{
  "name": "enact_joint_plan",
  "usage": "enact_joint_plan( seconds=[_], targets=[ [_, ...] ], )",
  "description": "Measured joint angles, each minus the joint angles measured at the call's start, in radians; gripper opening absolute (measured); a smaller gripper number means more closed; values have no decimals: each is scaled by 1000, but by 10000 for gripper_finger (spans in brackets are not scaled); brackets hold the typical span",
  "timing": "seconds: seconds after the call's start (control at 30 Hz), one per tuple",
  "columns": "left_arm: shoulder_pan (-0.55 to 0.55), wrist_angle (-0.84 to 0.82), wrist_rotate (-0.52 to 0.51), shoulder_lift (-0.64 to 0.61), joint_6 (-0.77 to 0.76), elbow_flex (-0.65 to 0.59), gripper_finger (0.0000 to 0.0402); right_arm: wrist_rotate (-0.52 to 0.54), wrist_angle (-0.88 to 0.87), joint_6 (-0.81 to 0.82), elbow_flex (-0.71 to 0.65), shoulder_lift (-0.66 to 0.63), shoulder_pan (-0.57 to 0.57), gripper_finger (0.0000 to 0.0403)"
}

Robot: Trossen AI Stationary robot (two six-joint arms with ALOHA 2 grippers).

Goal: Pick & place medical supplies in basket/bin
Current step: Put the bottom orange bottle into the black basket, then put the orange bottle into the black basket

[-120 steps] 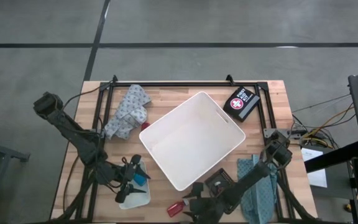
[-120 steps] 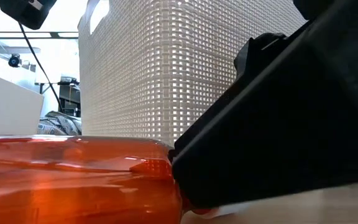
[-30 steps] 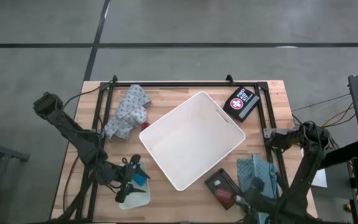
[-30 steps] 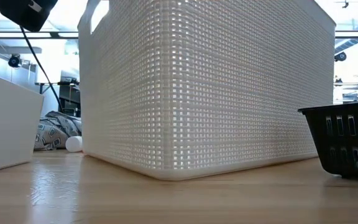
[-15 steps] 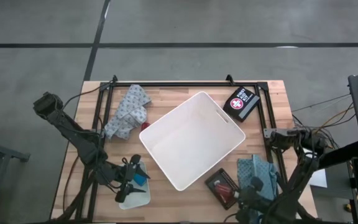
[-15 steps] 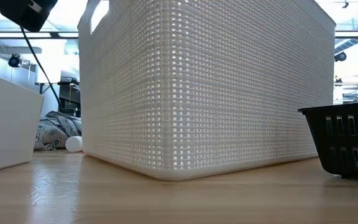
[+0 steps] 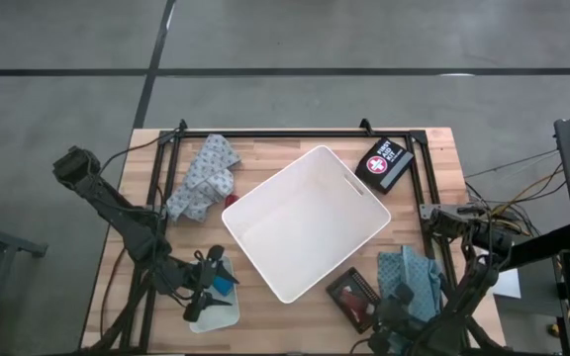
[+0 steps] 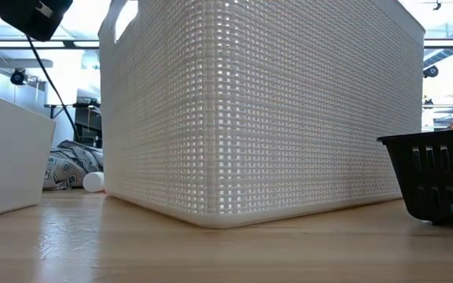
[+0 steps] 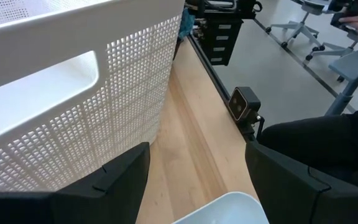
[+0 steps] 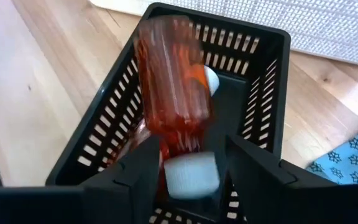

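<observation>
From above, the right gripper (image 7: 396,314) has moved from the table's front edge to the small black crate (image 7: 355,297) beside the still-empty white bin (image 7: 305,222); the left gripper (image 7: 206,282) waits, fingers spread, by the translucent tray (image 7: 216,314). In the right wrist view its parted fingers release an orange pill bottle (image 10: 169,99) into that crate. The supply is landing outside the bin.

- Wooden desk (image 7: 265,316) with a black frame along its edges.
- White bin (image 7: 305,222) at the middle.
- Patterned cloth (image 7: 203,178) near the far left corner.
- Dark case (image 7: 385,163) at the far right corner.
- Small black basket (image 7: 354,295) and blue cloth (image 7: 419,282) near the front right corner.
- Clear tray (image 7: 216,311) at the front left.
</observation>
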Motion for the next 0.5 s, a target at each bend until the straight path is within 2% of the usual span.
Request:
enact_joint_plan(
  seconds=[0.2,0.5],
  targets=[
    [0,-7,0,0,0,0,271,1,0,-4,0,9,1,206],
    [0,-11,0,0,0,0,271,1,-1,-4,0,-1,1,211]
  ],
)
